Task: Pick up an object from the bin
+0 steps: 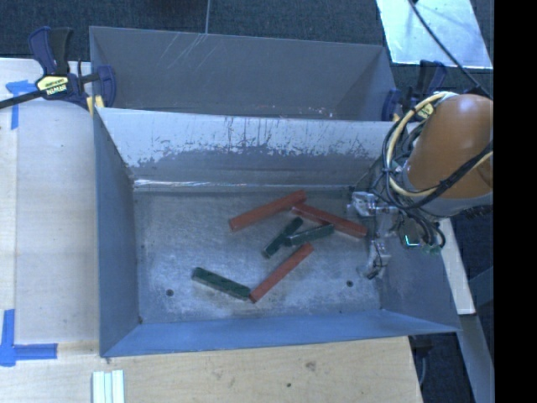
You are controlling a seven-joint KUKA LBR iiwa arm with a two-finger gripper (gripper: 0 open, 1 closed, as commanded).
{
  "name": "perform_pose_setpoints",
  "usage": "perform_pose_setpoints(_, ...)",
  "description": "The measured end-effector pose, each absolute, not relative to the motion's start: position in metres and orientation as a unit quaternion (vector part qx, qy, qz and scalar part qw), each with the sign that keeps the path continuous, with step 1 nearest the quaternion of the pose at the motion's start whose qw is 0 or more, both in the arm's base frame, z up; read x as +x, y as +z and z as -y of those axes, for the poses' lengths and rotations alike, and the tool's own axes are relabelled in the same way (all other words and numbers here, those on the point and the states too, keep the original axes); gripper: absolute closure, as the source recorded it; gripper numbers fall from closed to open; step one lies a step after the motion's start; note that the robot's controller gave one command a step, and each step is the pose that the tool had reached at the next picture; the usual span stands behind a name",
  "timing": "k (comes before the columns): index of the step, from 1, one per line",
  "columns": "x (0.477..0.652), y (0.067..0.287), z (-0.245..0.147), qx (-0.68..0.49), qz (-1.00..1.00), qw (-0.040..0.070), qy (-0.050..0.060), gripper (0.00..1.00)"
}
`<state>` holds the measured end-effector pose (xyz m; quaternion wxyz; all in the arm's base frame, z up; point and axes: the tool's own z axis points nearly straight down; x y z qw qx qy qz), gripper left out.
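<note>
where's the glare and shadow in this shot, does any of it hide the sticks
Camera view: glare streaks the scratched back wall of the bin, with a bright band along its foot; the floor is evenly lit, so the red sticks and dark green sticks show clearly, casting only thin shadows; the hand, near the right wall, blends into the speckled floor.
</note>
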<state>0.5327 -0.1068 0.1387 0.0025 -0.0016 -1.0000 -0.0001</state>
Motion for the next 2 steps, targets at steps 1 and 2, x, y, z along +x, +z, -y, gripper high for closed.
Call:
perform_pose_setpoints(1,0.5815,0.0734,0.1162,0.007,1.000,-0.001,0.000,0.00)
perform_pose_setpoints(2,0.5819,0.0774,0.1162,0.008,1.000,-0.003,0.001,1.00)
